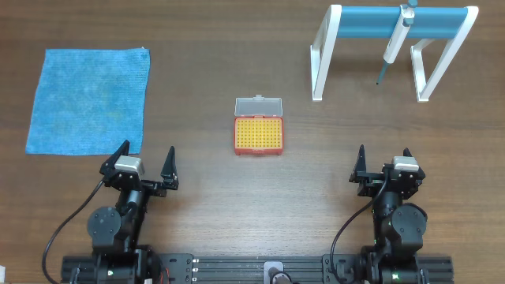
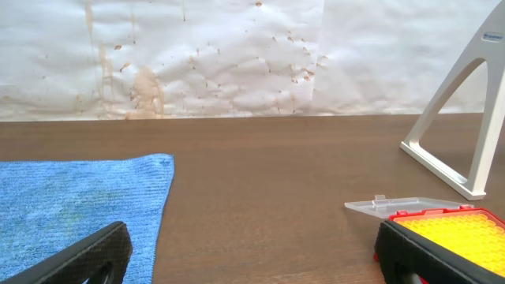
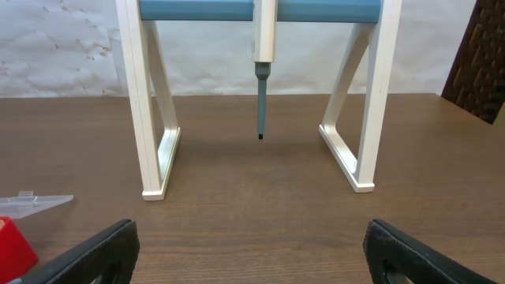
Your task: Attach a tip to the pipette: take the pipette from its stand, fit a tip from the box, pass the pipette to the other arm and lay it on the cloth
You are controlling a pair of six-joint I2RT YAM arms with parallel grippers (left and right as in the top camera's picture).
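Beside the cloth (image 1: 88, 101) at left, left end effector (image 1: 147, 147) spread wide, empty. Past the tip box (image 1: 258, 134), right end effector (image 1: 384, 150) equally wide, empty, nearer arm to the pipette (image 1: 392, 49): hanging upright on its stand (image 1: 371, 22), straight ahead, well apart.

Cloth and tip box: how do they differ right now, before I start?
The cloth is blue and flat; the tip box is red with a yellow tip grid. The cloth covers far more of the table than the box. The cloth lies far left in the top view; the box sits mid-table, its clear lid open. Both rest on the table, untouched.
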